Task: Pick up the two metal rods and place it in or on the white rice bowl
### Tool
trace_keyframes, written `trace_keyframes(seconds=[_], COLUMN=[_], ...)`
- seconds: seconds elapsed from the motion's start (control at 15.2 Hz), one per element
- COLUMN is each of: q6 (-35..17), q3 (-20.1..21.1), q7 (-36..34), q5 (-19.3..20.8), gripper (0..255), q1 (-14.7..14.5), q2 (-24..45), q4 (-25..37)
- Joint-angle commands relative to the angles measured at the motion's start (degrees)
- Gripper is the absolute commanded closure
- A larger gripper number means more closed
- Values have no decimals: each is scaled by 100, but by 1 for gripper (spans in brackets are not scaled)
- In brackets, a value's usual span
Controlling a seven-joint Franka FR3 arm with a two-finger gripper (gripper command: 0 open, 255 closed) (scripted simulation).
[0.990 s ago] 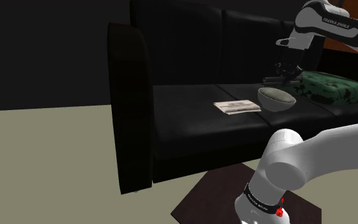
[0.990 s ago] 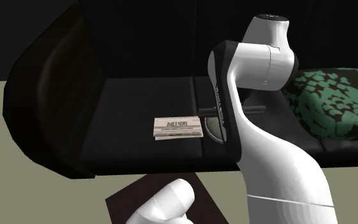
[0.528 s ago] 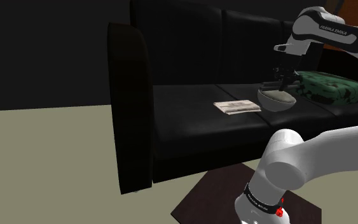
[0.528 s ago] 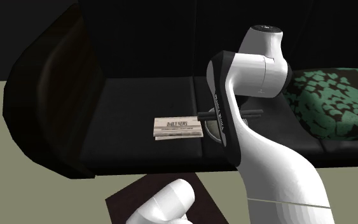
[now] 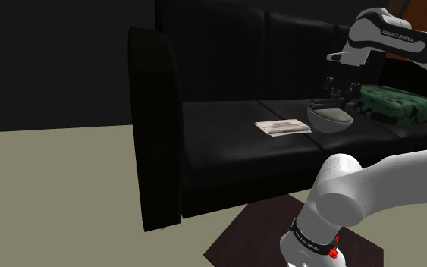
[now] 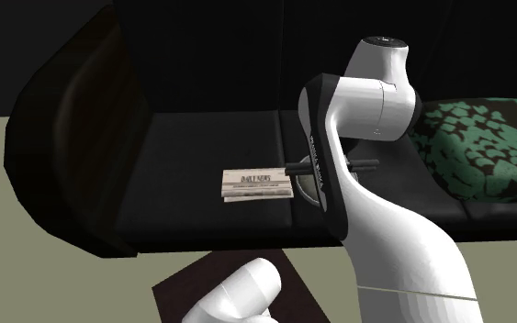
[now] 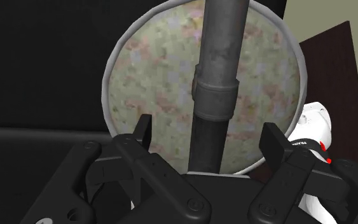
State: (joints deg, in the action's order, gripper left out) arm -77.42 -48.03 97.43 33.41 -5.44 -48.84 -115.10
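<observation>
Item: gripper [image 7: 207,133], black, jaws apart, directly over the bowl [image 7: 152,76]; in the shoulder view it [image 5: 337,91] hangs just above the bowl's far rim.
Item: rods [image 7: 219,83], dark grey, joined at a collar, lying across the bowl's opening between the fingers [image 7: 143,130], touched by neither. Rod ends [image 6: 293,169] project on either side of the arm in the second exterior view.
Item: bowl, white rim, mottled inside, on the black sofa [image 5: 204,129] seat.
Item: folded newspaper [image 5: 282,127], near the bowl, on the shoulder view's left.
Item: green patterned cushion [image 5: 401,106], on the bowl's right.
</observation>
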Motion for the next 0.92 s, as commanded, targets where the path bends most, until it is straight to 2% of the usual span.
trace_keyframes(seconds=[0.0, 0.07, 0.33, 0.86], q6=[0, 0, 552, 552], q3=[0, 0, 98, 98], q7=[0, 0, 172, 172], q5=[0, 0, -216, -216], gripper=[0, 0, 0, 0], q1=[0, 0, -202, -201], q2=[0, 0, 393, 393], q4=[0, 0, 929, 929])
